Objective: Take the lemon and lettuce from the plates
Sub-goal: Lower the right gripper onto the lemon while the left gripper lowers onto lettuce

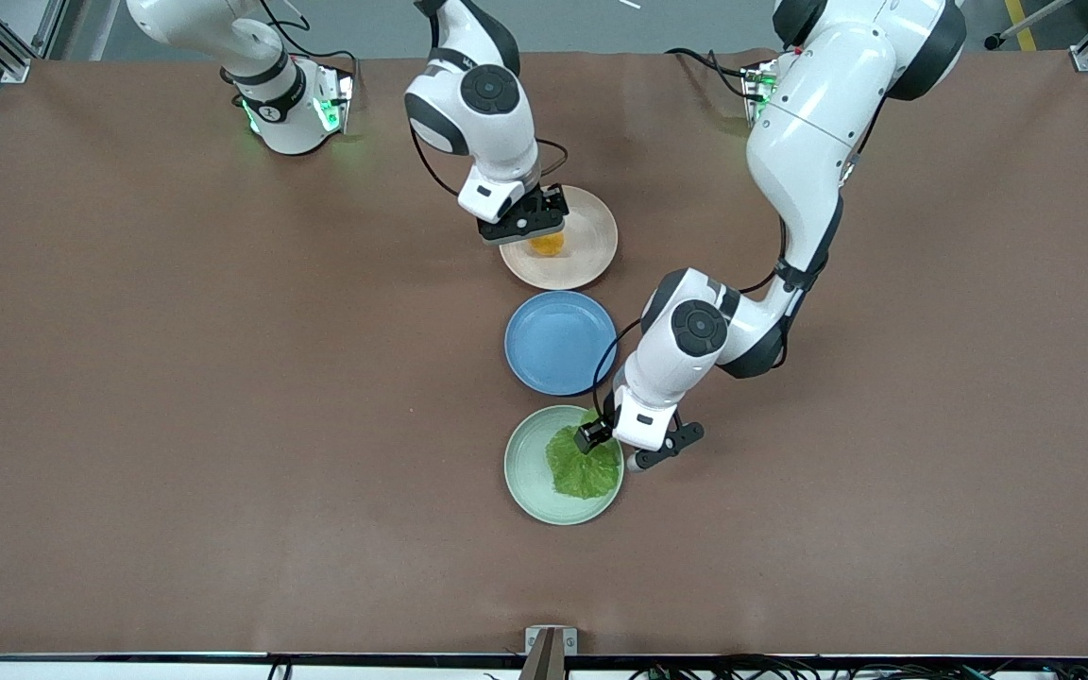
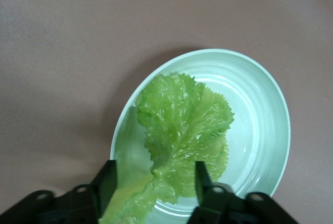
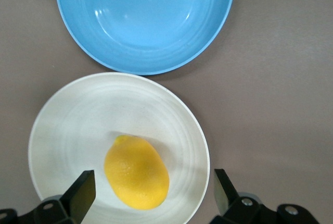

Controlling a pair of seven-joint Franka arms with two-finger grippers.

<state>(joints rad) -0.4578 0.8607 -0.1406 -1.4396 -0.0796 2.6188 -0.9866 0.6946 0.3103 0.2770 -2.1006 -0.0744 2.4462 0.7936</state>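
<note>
Right hand spread wide astride the small orange-yellow lemon, long axis slanting across the gap, on the beige plate mid-worktop; left hand open around the crinkled green lettuce's stem on the mint plate toward the front edge.

Brown table, beige plate, blue plate, green plate

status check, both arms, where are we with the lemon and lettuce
Left gripper open, straddling lettuce stem on green plate. Right gripper open over lemon on beige plate. Nothing lifted. Nothing in the way.
</note>
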